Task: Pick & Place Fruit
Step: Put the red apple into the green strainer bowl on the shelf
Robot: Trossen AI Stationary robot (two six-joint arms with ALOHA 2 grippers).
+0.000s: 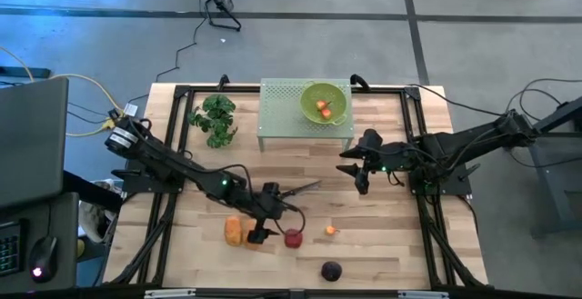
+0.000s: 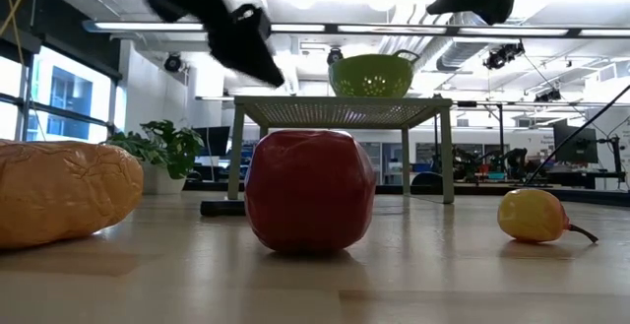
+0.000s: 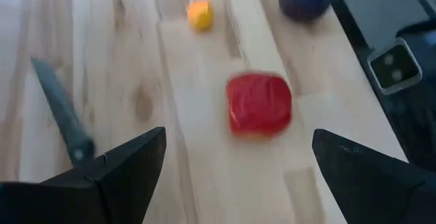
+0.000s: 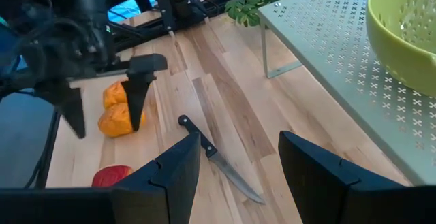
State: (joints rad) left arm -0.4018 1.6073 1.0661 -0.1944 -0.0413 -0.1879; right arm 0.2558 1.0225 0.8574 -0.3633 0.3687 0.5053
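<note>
Jaws wide; left gripper (image 3: 231, 166) above red apple (image 3: 259, 105).

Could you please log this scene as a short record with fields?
left gripper: open, above the table between the orange fruit and the apple, holding nothing
right gripper: raised in front of the rack, holding nothing
apple: red, on the table
orange fruit: on the table, left of the apple
small fruit: on the table, right of the apple
plum: near the front edge
knife: flat on the table
colander: green, on the rack, fruit inside
plant: left of the rack
</note>
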